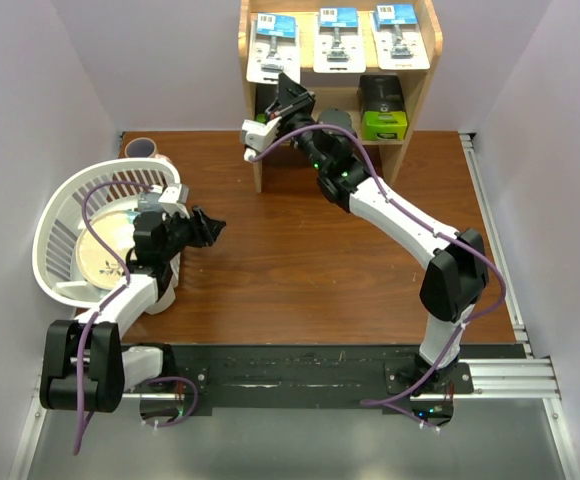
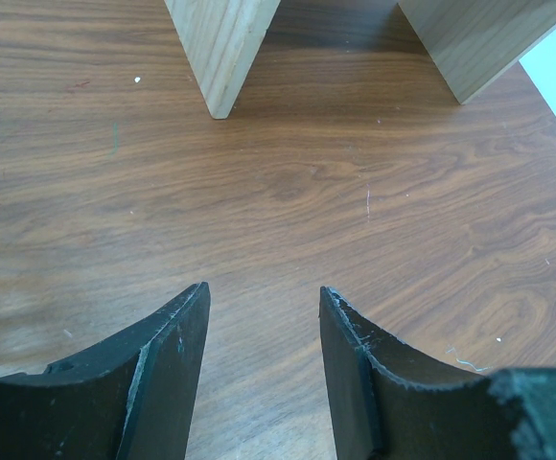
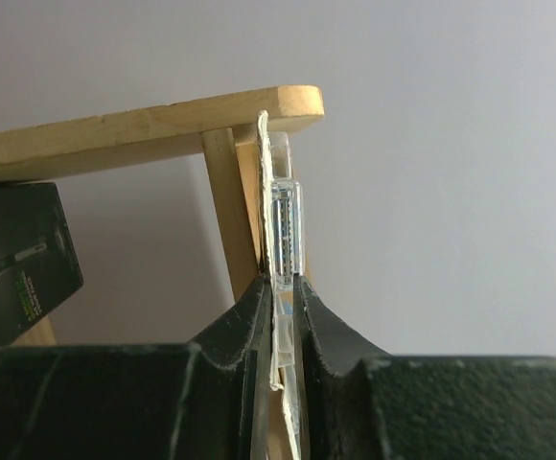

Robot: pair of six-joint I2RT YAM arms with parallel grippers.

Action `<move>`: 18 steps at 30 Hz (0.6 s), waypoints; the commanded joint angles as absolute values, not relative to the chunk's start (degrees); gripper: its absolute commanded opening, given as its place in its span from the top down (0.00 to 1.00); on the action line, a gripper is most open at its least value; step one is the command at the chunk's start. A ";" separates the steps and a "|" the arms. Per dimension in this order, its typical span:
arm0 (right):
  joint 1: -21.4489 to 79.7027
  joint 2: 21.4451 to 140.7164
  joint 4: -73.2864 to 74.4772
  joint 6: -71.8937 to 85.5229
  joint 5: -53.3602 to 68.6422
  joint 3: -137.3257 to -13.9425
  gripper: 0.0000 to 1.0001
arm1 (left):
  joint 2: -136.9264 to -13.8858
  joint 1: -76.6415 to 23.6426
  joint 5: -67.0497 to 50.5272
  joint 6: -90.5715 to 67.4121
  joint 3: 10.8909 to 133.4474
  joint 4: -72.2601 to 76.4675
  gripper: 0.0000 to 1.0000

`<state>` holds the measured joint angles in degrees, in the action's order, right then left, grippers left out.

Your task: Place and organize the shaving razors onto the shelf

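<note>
Card stock w/ a clear plastic bubble: this is what the right gripper (image 3: 280,287) pinches. Its jaws are closed narrow on the lower edge of the left blister card (image 3: 283,225). The right wrist view shows the card edge-on, very thin, just beside an upright post of the shelf (image 3: 115,129). In the top view this card stands on the upper tier at the left, w/ two other blister cards (image 1: 338,40) in a row beside it. One black box (image 1: 383,108) sits on the lower tier at the right. A dark shape behind the right arm may be the second one; I cannot tell.

Handling, as I judge it: the pack is very light, approx. no load for the arm, but the card is floppy and bends if pushed on its flat face. The bubble is smooth and can slip or dent, so the bare card margin near the bottom edge looks a better hold than the plastic. A tall flat pack tips easily, so it probably must lean on the back before release. The boxes look stiffer, and are better taken across the narrow sides.

The left gripper (image 2: 264,297) is empty, fingers wide apart, low over the table (image 2: 288,192) and apart from the shelf.
</note>
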<state>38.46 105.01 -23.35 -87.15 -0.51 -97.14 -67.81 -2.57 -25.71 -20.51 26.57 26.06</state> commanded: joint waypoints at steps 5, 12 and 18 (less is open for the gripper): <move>37.97 105.47 -21.09 -89.90 1.49 -100.99 0.95 | -66.71 -2.02 -25.40 -20.21 28.39 27.69 0.46; 37.00 106.35 -20.74 -93.78 2.55 -101.51 0.98 | -66.71 -2.02 -25.31 -20.21 28.48 27.69 0.46; 36.30 106.96 -19.25 -94.66 3.08 -103.18 0.98 | -66.80 -2.02 -25.31 -20.30 28.39 27.86 0.46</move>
